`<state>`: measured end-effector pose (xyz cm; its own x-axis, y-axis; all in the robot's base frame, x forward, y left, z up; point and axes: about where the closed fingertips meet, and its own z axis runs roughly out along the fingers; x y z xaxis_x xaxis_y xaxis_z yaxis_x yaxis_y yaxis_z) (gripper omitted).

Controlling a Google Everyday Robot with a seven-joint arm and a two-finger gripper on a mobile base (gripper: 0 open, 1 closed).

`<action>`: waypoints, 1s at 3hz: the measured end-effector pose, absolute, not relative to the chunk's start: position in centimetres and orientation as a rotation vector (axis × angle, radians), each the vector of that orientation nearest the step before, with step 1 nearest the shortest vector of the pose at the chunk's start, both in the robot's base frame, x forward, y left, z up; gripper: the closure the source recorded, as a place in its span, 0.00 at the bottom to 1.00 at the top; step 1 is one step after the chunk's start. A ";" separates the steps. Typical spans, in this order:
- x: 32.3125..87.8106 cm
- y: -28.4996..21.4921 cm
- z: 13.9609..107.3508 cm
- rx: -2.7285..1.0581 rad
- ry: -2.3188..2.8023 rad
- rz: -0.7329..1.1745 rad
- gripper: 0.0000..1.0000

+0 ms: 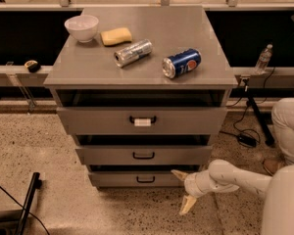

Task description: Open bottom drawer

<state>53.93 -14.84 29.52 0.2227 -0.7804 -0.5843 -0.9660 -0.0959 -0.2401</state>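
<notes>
The grey metal desk (137, 75) stands on a speckled floor (39, 151) and has three drawers stacked in its front. The bottom drawer (117, 179) is the lowest and shallowest of them, with a plain front and a small black loop handle (145, 179) at its middle. A dark gap runs along its top edge, below the middle drawer (108, 155). The top drawer (98, 121) is the tallest and has a white label at its handle.

The gripper (183, 190) is low down at the right end of the bottom drawer, on the white arm (235, 177) that reaches in from the right. Its two pale fingers are spread wide apart and hold nothing. The upper finger (179, 174) points left and overlaps the right end of the bottom drawer's front, well right of the handle; whether it touches cannot be told. The lower finger (187, 205) points down-left over the floor.

On the desk top, a white bowl (82, 28) sits at the back left with a yellow sponge (116, 36) just beside it. A silver can (133, 53) lies on its side near the middle, and a blue can (181, 63) lies on its side to its right. A clear bottle (263, 59) stands on the ledge at the right.
</notes>
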 end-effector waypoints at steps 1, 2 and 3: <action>55.2 -14.4 25.9 -1.955 1.599 0.442 0.00; 56.6 -14.1 23.9 -1.967 1.573 0.429 0.00; 58.4 -14.3 22.7 -1.930 1.578 0.413 0.00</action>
